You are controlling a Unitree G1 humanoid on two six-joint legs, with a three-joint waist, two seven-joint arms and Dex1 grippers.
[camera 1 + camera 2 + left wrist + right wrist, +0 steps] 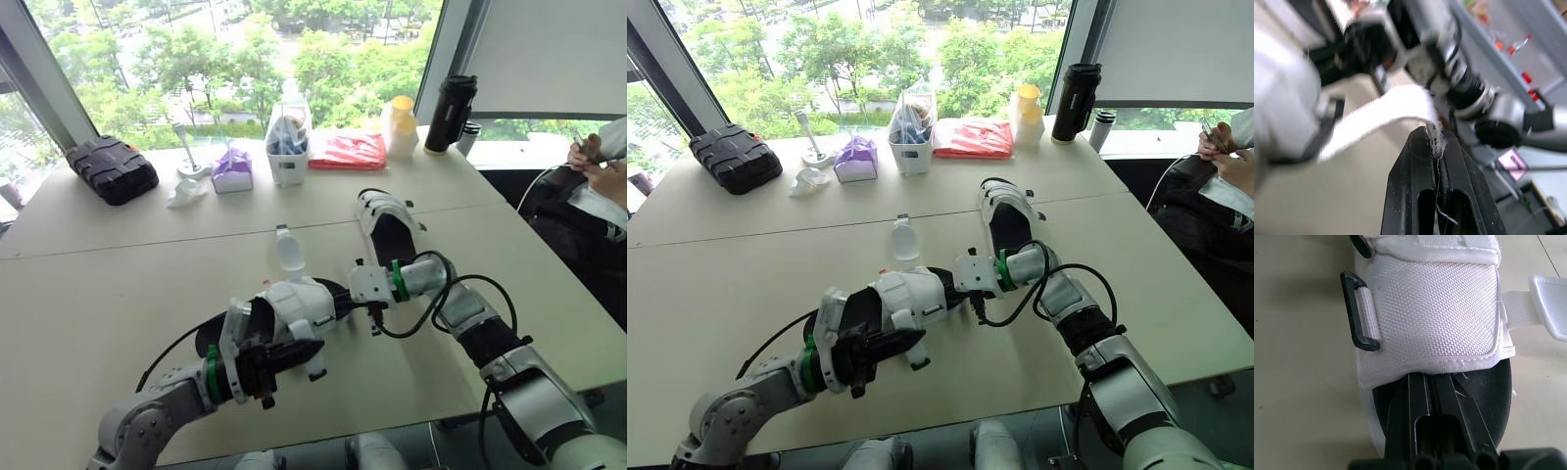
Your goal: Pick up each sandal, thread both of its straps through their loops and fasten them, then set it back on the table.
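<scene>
- Mid-task, by the look of it: working on the near sandal point(294, 304), white woven fabric over a black footbed, held at or just above the beige laminate surface point(98, 294), front and centre between the two arms.
- Pinching the frayed tip of a flat white webbing strap point(1376, 120) in the left tool point(1436, 143), black fingers pressed together on it. Drawn out in a loose curve, not lying flat or stuck down.
- Gripping the same sandal with the right tool point(1431, 382), fingers closed side by side, tips tucked under the stitched hem of the white panel and against the black footbed.
- Beside that panel, a black rectangular plastic loop point(1359, 313) on a short white tab, with nothing threaded through it. On the opposite side, a second white strap point(1542, 298) with a rounded padded end, sticking out loose.
- Judged from that: no strap of this sandal fastened yet. Threading, pressing down and setting back all left to do.
- Further back, just beyond the right wrist, the far sandal point(387, 235), same white-and-black make, flat on the surface. Cannot tell whether fastened.
- Textures: coarse basket weave on the panel, floppy webbing likely to twist, rigid loop, matte footbed.
</scene>
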